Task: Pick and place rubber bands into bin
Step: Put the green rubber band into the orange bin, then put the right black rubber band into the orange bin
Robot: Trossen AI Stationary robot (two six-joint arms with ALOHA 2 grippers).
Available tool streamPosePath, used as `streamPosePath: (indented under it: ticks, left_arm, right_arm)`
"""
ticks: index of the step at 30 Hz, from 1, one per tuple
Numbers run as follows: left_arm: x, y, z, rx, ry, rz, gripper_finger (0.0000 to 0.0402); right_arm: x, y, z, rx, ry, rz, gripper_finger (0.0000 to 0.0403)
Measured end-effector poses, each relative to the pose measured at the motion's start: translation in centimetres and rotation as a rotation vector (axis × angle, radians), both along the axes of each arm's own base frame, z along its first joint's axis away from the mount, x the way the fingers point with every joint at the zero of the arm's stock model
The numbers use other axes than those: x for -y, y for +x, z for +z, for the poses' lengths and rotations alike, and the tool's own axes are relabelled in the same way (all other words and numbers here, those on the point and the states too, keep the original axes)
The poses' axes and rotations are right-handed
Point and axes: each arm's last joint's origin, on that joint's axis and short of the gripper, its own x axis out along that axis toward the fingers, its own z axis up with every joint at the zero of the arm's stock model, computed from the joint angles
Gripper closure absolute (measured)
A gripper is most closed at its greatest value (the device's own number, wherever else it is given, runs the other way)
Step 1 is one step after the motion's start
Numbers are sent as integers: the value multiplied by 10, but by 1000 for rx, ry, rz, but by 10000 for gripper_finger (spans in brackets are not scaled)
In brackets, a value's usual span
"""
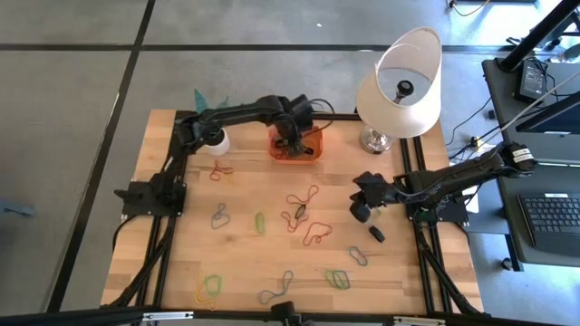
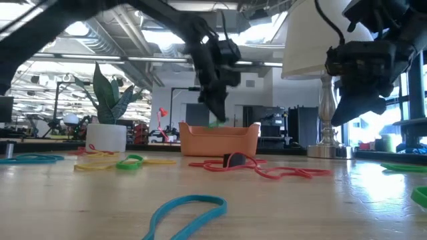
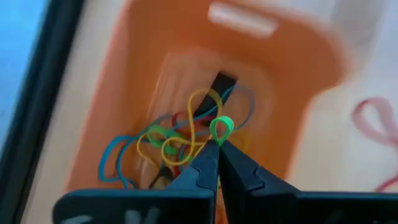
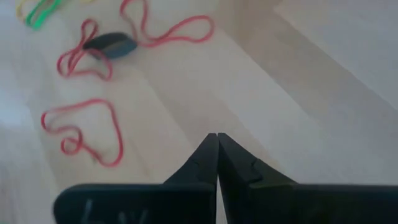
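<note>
Left gripper (image 3: pixel 217 144) closed, pinching a green band (image 3: pixel 221 129) at the tips, held above the bin (image 1: pixel 295 145) at upper centre of the high view; more bands (image 3: pixel 168 146) piled inside. Right gripper (image 4: pixel 217 138) closed, empty, hovering over bare table (image 1: pixel 245 267) right of centre. Loose bands (image 1: pixel 304 215) scattered across the lower table

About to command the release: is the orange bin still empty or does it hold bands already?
Not empty. The bin holds several rubber bands, and the left pincer above it pinches a green band.
</note>
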Motion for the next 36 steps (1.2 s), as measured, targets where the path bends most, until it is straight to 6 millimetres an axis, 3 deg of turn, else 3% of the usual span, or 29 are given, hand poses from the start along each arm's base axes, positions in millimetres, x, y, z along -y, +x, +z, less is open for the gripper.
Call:
streamPosePath:
  ticks: [9, 18, 27, 31, 36]
  left_arm:
    - [-6, 6, -37, -125, -12, -54, 349]
    - [-6, 5, -37, -141, 19, -47, 269]
    - [6, 4, 8, -150, -33, 58, 264]
    - [28, 4, 42, -52, -21, 56, 306]
    - [67, 0, 65, 11, -22, 41, 389]
  right_arm:
    - [7, 1, 0, 12, 37, -83, 395]
    - [11, 1, 0, 13, 38, -104, 395]
    - [11, 1, 0, 5, 19, -79, 395]
    - [11, 1, 0, -3, 18, -75, 395]
    - [8, 0, -1, -15, 3, -44, 395]
